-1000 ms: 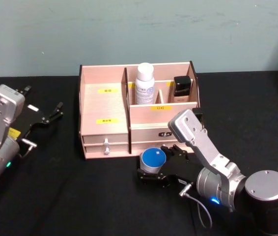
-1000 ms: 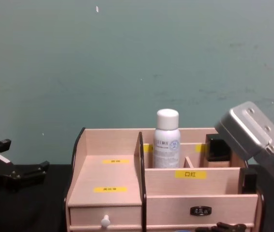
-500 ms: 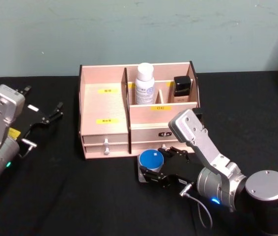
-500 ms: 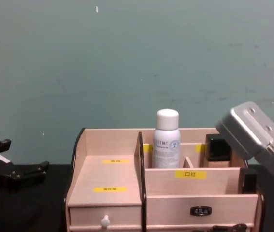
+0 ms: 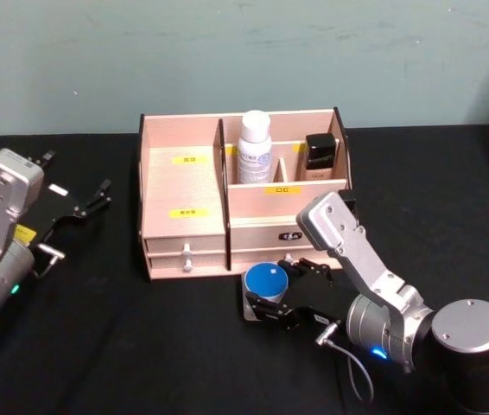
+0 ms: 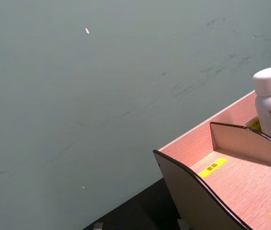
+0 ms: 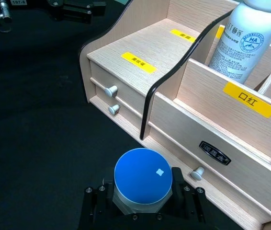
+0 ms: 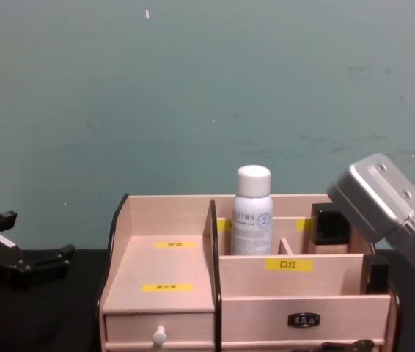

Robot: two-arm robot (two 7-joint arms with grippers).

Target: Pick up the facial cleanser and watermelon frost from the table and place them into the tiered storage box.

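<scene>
Your right gripper has its jaws closed on the blue-lidded jar, low over the table just in front of the box and its drawers. A white bottle stands upright in a rear compartment. Your left gripper sits well left of the box, jaws wide.

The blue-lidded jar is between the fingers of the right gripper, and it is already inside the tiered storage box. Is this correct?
No. The blue-lidded jar is between the fingers of the right gripper, but it is outside the tiered storage box, in front of its drawers, as the right wrist view shows. The left gripper is parked to the box's left.
</scene>
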